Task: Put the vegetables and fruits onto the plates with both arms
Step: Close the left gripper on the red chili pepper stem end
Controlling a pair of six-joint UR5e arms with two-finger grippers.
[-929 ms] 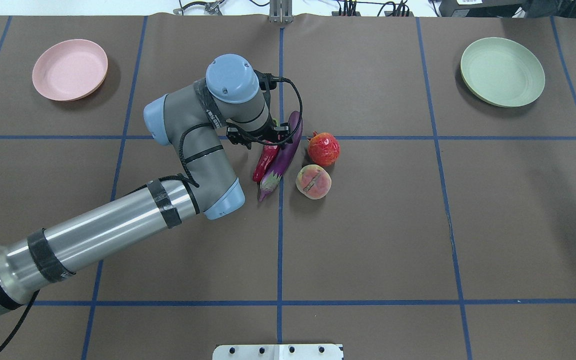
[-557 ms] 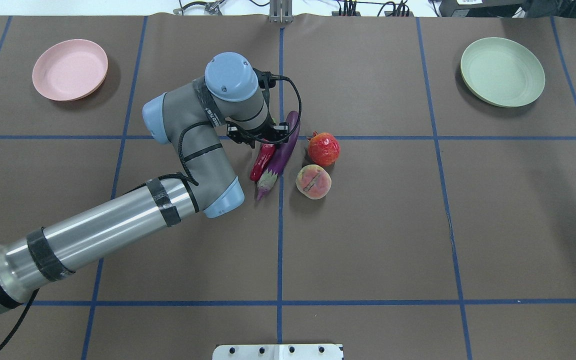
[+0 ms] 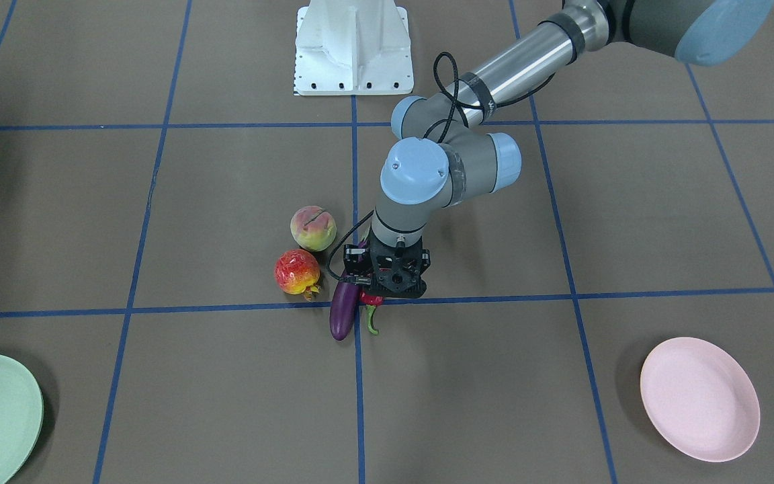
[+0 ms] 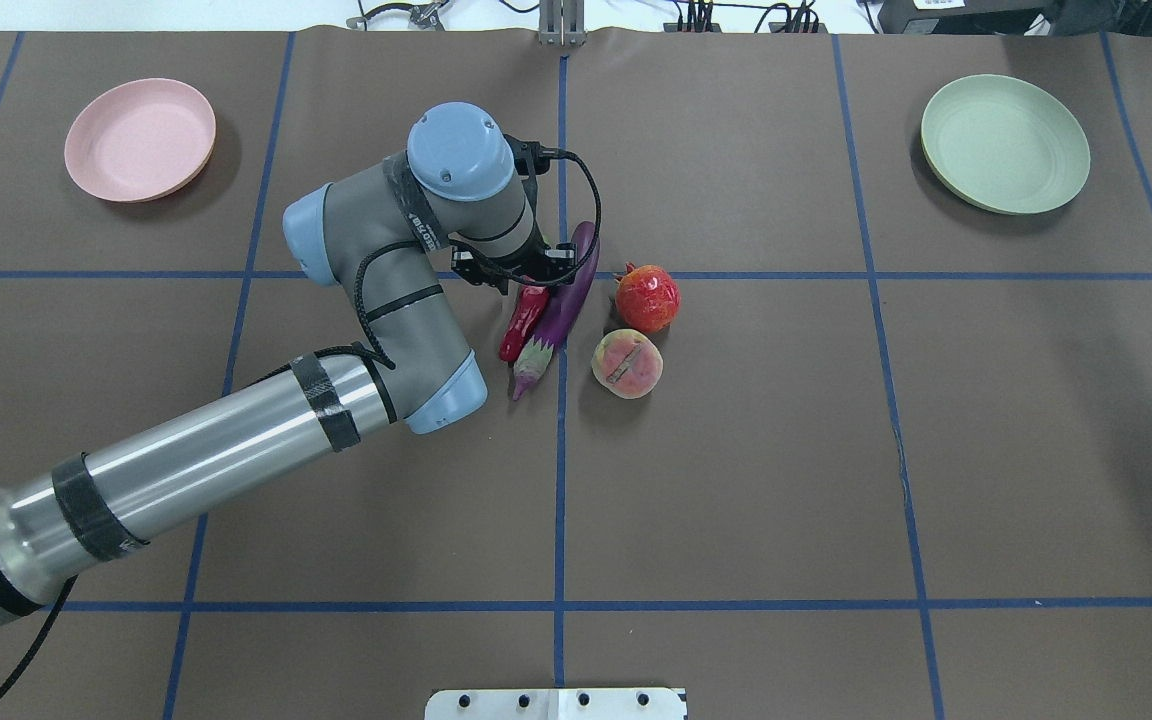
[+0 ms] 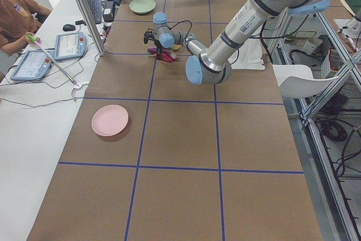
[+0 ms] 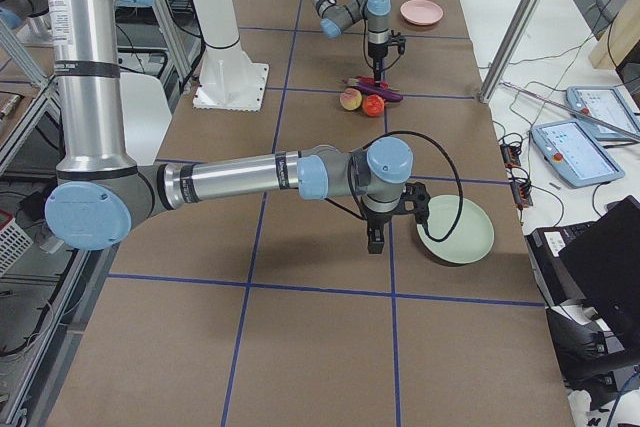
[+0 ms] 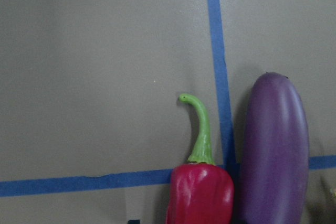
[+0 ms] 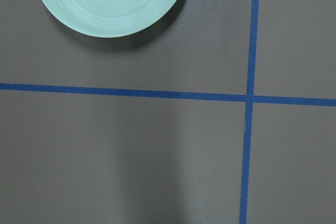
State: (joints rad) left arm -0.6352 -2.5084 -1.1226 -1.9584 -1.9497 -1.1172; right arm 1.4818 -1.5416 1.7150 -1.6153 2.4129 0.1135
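Red chili pepper (image 7: 200, 195) and purple eggplant (image 4: 564, 290) sit side by side near the middle of the table (image 4: 736, 450), your left pincer (image 4: 519, 275) directly over them (I cannot tell whether it grips either). Your right pincer (image 6: 376, 239) hangs beside the mint plate (image 6: 458, 232), empty, though whether it is open or closed is equally unclear.

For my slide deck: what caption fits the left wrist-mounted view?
Red chili pepper with curled green stem beside a purple eggplant, over blue tape lines crossing the table.
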